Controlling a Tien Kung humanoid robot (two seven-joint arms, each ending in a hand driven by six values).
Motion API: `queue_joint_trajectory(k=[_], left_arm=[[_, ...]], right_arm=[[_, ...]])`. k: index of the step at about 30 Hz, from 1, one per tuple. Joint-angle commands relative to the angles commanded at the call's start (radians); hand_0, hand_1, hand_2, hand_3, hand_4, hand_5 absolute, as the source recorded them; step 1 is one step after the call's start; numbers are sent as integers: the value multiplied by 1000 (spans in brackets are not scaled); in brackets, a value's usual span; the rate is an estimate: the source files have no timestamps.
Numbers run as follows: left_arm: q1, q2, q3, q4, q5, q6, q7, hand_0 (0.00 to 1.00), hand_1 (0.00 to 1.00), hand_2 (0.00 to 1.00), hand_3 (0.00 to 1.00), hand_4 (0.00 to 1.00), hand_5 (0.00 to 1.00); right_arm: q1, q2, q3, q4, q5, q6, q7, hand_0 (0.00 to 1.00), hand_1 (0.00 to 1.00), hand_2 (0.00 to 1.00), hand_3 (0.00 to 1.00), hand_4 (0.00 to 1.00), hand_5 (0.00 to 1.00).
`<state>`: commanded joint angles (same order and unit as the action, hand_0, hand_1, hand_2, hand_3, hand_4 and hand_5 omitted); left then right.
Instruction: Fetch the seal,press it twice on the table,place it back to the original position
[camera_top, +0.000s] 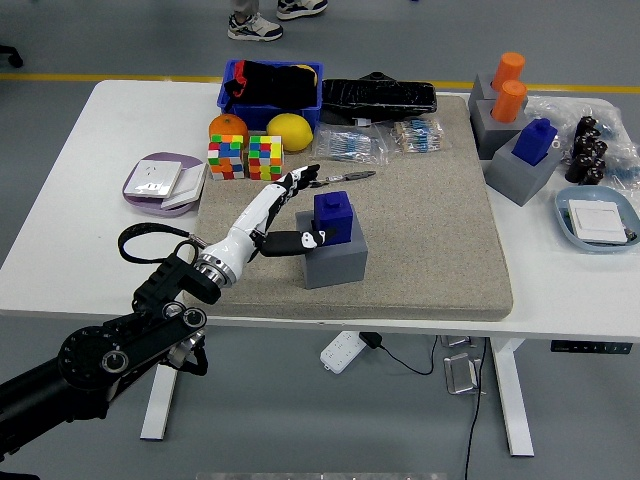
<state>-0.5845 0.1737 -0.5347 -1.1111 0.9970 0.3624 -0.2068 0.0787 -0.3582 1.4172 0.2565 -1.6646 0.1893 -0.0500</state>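
**Left hand spread open beside the seal, nothing gripped**

Your left hand (280, 212) reaches in over the grey mat (430, 220) with its fingers (296, 181) fanned out and its thumb (300, 240) pointing at the blue seal (334, 217). The thumb tip sits at the seal's lower edge, on the grey block (333, 257) that carries it; you cannot tell whether it actually touches the seal. The hand has hold of nothing. The seal stands upright in that block, just beyond your thumb.

Just past your fingertips lies a pen (338, 179). Behind the hand you have two colour cubes (245, 157), an orange (228, 127) and a lemon (290, 131), and further back a blue bin (270, 87) holding dark fabric items. Off to the outside of your wrist sits a purple tray (150, 189) with a white socket-like piece in it.

Well away on the far side of the seal, more grey blocks hold two orange stamps (509, 85) and another blue one (536, 140). A light blue dish (572, 222) there holds a white card.
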Motion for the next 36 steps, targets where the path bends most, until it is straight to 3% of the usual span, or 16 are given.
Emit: queue_joint_trajectory(k=[12,27,36], left_arm=[[-4,-18,26,7,26,51,-5,973,914,864,942,791,2],[-22,-42,43,31,5,62,-7,959,891,842,942,773,2],[-25,-47,51,48,6,69,-1,925,818,790,929,710,2]], right_arm=[[-3,-2,-3,2,3,2,0,783,701,683,640,761,546],[-2,-3,7,2,2,2,2,783,700,684,640,761,546],[-2,-2,7,2,2,2,1,782,700,683,640,761,546]])
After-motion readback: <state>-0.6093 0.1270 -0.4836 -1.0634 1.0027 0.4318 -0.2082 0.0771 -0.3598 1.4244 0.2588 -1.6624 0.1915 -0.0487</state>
